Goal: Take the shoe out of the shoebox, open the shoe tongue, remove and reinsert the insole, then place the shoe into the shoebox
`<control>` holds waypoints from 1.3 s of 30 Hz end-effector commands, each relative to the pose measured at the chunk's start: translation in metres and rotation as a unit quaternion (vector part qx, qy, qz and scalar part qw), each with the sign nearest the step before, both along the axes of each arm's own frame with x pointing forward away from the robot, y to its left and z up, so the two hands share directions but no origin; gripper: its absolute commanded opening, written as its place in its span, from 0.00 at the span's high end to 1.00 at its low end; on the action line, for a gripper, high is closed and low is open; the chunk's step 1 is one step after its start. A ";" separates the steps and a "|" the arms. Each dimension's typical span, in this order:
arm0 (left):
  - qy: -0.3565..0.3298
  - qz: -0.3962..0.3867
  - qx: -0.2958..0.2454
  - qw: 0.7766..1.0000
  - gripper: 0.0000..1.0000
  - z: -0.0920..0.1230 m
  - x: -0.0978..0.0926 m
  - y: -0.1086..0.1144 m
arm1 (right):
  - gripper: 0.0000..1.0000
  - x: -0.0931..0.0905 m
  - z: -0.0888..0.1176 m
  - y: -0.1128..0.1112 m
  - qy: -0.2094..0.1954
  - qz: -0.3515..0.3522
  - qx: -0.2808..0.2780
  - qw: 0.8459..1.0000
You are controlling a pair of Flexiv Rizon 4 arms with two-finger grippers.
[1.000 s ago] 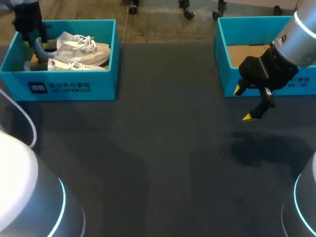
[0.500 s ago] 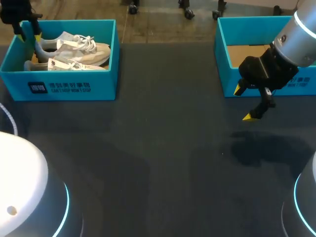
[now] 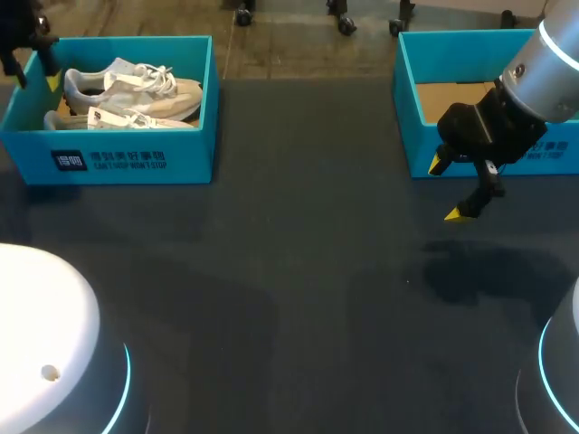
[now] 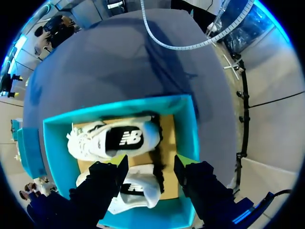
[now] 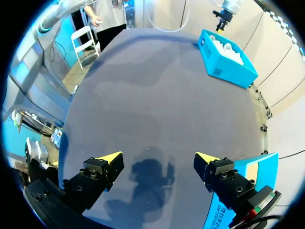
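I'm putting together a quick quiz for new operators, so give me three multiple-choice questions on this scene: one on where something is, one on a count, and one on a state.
1. Where are the white shoes?
A) in the left shoebox
B) beside that shoebox
C) on the floor

2. How many shoes lie in that shoebox?
A) one
B) two
C) three

3. What state is the right claw in?
A) shut on a shoe
B) open and empty, above the table
C) shut on an insole

Answers:
1 A, since the head view shows them inside the blue walls.
2 B, since the left wrist view shows two shoes side by side.
3 B, since its yellow tips stand apart with nothing between them.
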State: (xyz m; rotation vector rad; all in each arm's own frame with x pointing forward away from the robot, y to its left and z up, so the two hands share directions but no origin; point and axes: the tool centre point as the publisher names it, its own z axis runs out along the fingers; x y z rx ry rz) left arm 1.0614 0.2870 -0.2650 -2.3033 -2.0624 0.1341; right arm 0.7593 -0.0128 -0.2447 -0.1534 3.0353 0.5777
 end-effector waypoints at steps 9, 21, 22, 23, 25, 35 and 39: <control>-0.089 -0.003 0.003 0.996 0.45 -0.026 -0.033 -0.002 | 0.00 0.000 -0.001 0.000 -0.001 0.000 -0.001 1.000; -0.099 -0.002 0.003 0.995 0.32 -0.055 -0.019 0.003 | 0.00 0.000 -0.001 0.000 -0.001 0.000 -0.001 1.000; -0.098 -0.002 0.003 0.995 0.33 -0.057 -0.018 0.003 | 0.00 0.000 -0.001 0.000 -0.001 0.000 -0.001 1.000; -0.099 -0.003 0.003 0.995 0.33 -0.059 -0.018 0.003 | 0.00 0.000 -0.001 0.000 -0.001 0.000 -0.001 1.000; -0.099 -0.004 0.003 0.995 0.33 -0.065 -0.017 0.003 | 0.00 0.000 -0.001 0.000 -0.001 0.000 -0.001 1.000; -0.086 -0.002 0.004 0.996 0.32 -0.091 -0.006 0.008 | 0.00 0.000 -0.001 0.000 -0.001 0.000 -0.001 1.000; -0.083 -0.004 0.007 0.997 0.33 -0.101 -0.006 0.009 | 0.00 0.000 -0.001 0.000 -0.001 0.000 -0.001 1.000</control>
